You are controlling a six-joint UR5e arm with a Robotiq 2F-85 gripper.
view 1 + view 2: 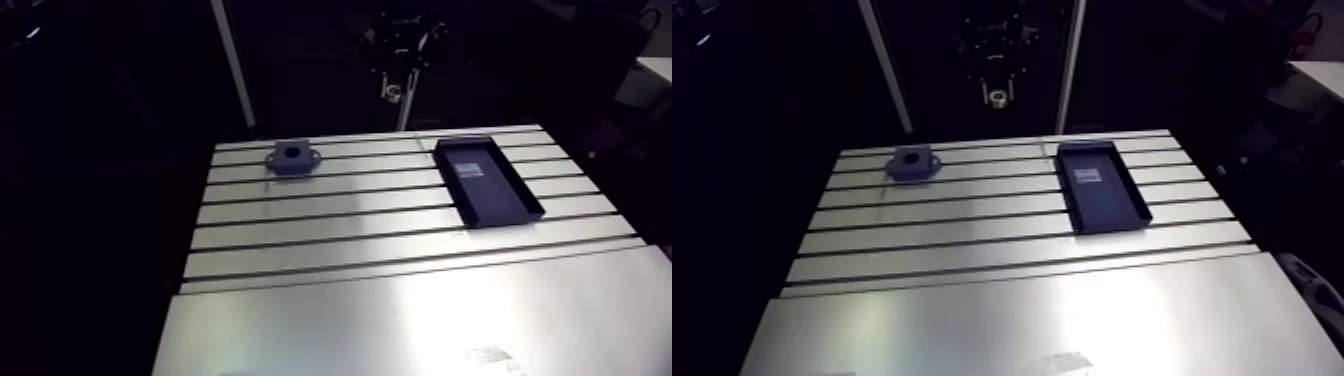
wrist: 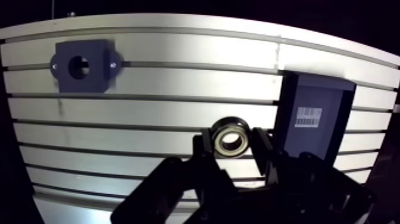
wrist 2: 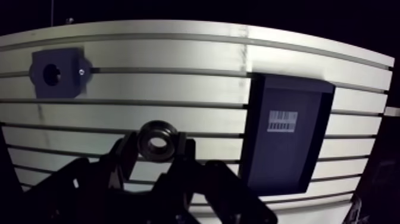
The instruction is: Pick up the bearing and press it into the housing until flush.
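Observation:
In the wrist view my gripper is shut on the bearing, a steel ring with a dark bore, held high above the table. The housing, a dark blue-grey block with a round hole and two side ears, sits on the slotted table well ahead of the gripper and off to one side. In the arm view the housing lies near the table's far left corner. There the gripper hangs small and dim above the far edge, with the bearing as a pale ring in it.
A dark rectangular tray with a barcode label lies at the table's far right, just beside the gripper in the wrist view. The slotted aluminium table runs into a smooth plate at the front.

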